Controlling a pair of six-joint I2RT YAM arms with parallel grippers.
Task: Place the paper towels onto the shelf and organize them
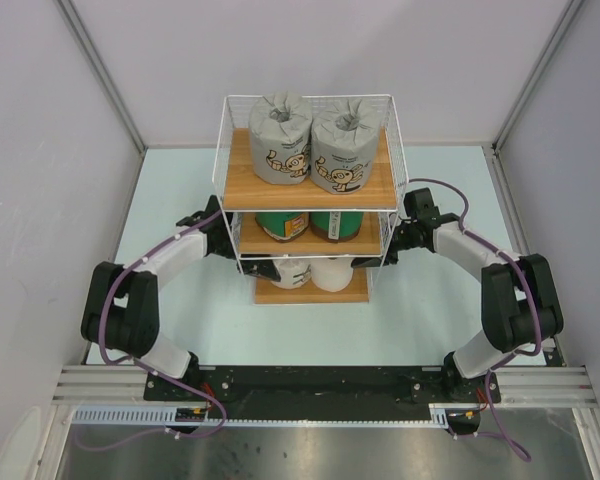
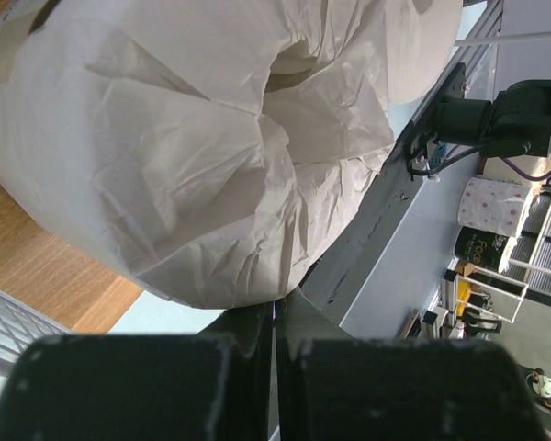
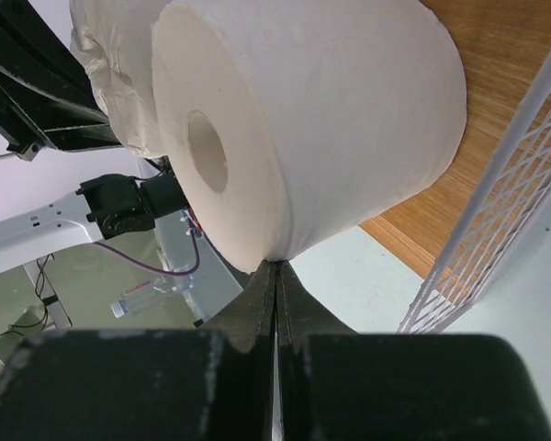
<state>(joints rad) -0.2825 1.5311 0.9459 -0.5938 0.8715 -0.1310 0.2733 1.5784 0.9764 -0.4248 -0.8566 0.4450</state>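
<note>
Left gripper (image 2: 274, 317): jaws closed, empty, white-wrapped roll (image 2: 165, 156) just ahead. Right gripper (image 3: 275, 276): jaws closed, bare roll (image 3: 321, 119) at tips.

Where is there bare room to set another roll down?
Bare: pale tabletop between the white wire shelf with wooden boards and the arm bases, and at both far corners. Crowded: each board carries two paper rolls; left claw and right claw sit at the bottom tier.

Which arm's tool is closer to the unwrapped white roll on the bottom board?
Right. The right tool, shut, sits right at the edge of the bare roll. The left tool is at the white-wrapped roll beside it, so that roll lies between.
</note>
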